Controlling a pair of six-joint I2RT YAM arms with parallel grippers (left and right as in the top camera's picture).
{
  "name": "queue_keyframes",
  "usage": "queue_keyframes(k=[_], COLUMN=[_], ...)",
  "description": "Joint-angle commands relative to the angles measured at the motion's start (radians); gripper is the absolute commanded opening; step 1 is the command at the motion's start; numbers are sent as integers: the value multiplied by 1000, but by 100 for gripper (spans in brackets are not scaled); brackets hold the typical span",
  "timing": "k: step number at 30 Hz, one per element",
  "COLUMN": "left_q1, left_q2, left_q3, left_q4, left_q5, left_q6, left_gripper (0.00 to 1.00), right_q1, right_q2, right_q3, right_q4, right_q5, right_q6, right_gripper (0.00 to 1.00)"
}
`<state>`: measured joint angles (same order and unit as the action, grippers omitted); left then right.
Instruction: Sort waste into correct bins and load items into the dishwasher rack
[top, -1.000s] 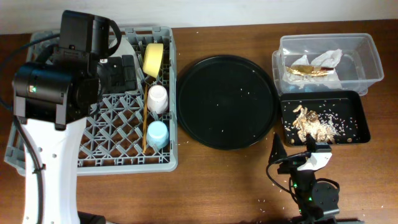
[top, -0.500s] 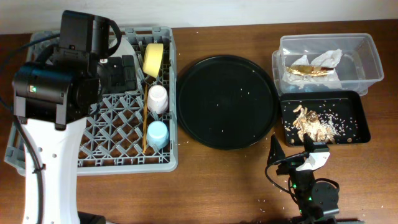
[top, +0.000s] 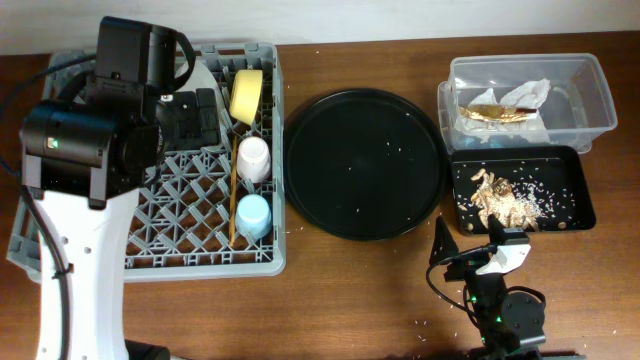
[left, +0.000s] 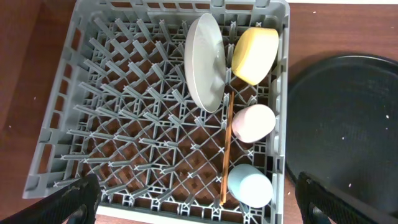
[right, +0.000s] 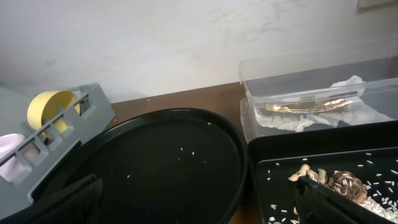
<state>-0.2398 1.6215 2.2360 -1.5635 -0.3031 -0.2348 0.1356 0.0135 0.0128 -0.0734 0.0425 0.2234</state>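
The rack (left: 53, 124) looked mostly empty, the left gripper (left: 198, 202) and right gripper (right: 199, 199) were wide open and empty, but a low swing could tip the plate (left: 205, 62).

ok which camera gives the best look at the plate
Left wrist: the plate stands on edge in the dishwasher rack, fully in view beside the yellow bowl. Overhead, the left arm covers all but a pale sliver of it. In the right wrist view I cannot make it out.
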Motion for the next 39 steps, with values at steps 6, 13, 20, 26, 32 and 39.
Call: queue_keyframes(k=[6,13,20,26,32,39], left_q1=[3,42,146,172,172,177], left_q2=[-11,-90,-393,-716,-1050,-1411], left_q3=[-17,-101,-659,-1227,-1716,-2045], left_q4=[73,236,668,1102,1497,1595], left_q5=[30,114,210,210,210,211], left_q6=[5,6,6,119,163,193], left_gripper=[100,100,100,100,100,100], right_q1=[8,8,8,8,8,8], right_q2=[-10,-10,-10,-10,-10,-10], right_q3=[-7,-7,-7,-7,-7,-7], right_q4=[-5,-5,-5,-5,-5,-5], right_q5=[-9,-9,-9,-9,-9,-9], right_q6=[-14,-14,-14,-14,-14,-14], right_gripper=[98,98,98,99,98,98])
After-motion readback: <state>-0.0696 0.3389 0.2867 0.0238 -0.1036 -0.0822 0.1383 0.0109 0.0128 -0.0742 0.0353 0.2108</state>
